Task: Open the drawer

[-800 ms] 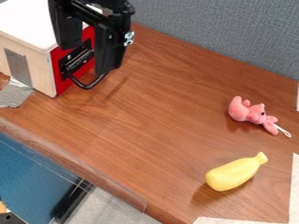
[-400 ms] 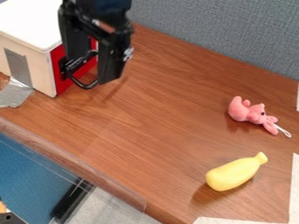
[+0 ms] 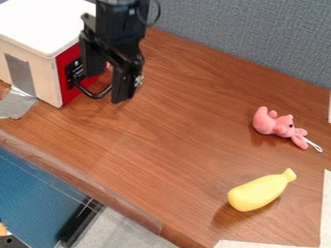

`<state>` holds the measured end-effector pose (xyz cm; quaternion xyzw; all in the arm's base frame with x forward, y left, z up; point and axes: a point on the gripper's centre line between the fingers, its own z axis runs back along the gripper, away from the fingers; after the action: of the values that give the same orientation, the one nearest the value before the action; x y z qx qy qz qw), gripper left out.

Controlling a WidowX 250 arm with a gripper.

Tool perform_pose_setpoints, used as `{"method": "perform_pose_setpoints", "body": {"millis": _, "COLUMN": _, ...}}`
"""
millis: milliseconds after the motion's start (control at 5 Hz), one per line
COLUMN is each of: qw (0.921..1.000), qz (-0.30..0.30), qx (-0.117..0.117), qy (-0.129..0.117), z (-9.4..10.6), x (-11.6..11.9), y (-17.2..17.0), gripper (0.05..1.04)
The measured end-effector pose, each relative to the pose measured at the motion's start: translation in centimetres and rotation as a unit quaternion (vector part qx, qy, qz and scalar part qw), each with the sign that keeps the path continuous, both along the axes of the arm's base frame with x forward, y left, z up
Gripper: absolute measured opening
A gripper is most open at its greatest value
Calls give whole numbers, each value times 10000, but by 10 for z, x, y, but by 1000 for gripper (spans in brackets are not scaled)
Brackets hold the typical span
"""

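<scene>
Red drawer front (image 3: 69, 95) at upper left, set in the white-topped box (image 3: 42, 24); looks shut. Black handle (image 3: 94, 96) bows outward from it: thin, probably stiff and smooth, apt to slip under a loose pinch. Best hold: mid-bow, then pull straight out from the front. Drawer likely light, perhaps sticky on its runners; silver tape (image 3: 18, 102) at the box's foot should steady it. Gripper (image 3: 108, 87) at the handle, fingers spread, nothing pinched; contact uncertain. Small black-and-white tag (image 3: 138, 80) on gripper's side; no legible lettering anywhere.

box (image 3: 36, 22) blocking left, open tabletop (image 3: 165, 140) mid-view
</scene>
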<state>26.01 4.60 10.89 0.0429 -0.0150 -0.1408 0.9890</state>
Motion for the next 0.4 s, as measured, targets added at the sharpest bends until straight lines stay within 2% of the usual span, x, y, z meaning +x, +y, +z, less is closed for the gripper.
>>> {"method": "perform_pose_setpoints", "body": {"millis": 400, "qw": 10000, "qz": -17, "qx": 90, "qy": -39, "z": -25, "x": 27, "y": 15, "gripper": 1000}}
